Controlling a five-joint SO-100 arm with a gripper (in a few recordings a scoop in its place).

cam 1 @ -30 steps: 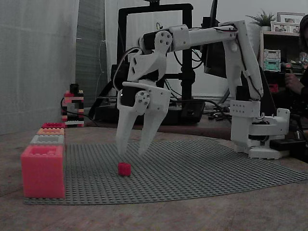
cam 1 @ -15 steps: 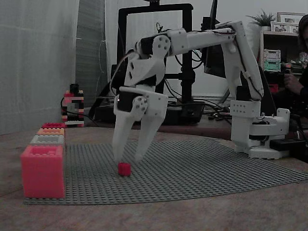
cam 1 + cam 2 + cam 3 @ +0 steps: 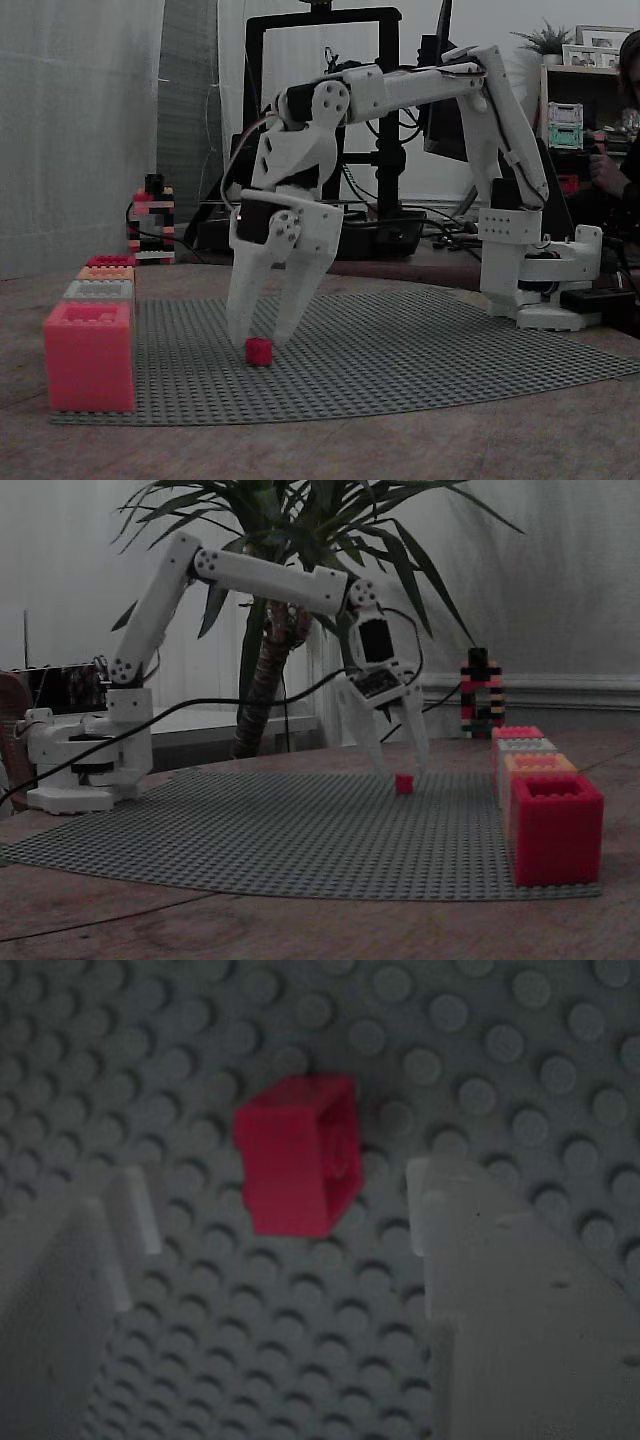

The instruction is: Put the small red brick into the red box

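The small red brick (image 3: 258, 351) (image 3: 403, 783) (image 3: 297, 1154) rests on the grey studded baseplate (image 3: 420, 350) (image 3: 250, 825). My white gripper (image 3: 256, 338) (image 3: 401, 770) (image 3: 280, 1210) hangs open just over it, one fingertip on each side, close above the plate. In the wrist view the brick lies between the two fingers (image 3: 500, 1290), a little ahead of the tips. The red box (image 3: 89, 355) (image 3: 555, 827) stands at the plate's corner, open side up, at the left in one fixed view and at the right in the other.
A row of bricks, grey (image 3: 99, 290), orange (image 3: 105, 272) and red (image 3: 110, 260), lines up behind the red box. A black and red brick tower (image 3: 151, 225) (image 3: 482, 692) stands beyond. The arm's base (image 3: 540, 280) (image 3: 85, 760) sits off the plate's far side.
The gripper has come down and slightly left, from a little above the plate to straddling the small red brick. The brick has not moved.
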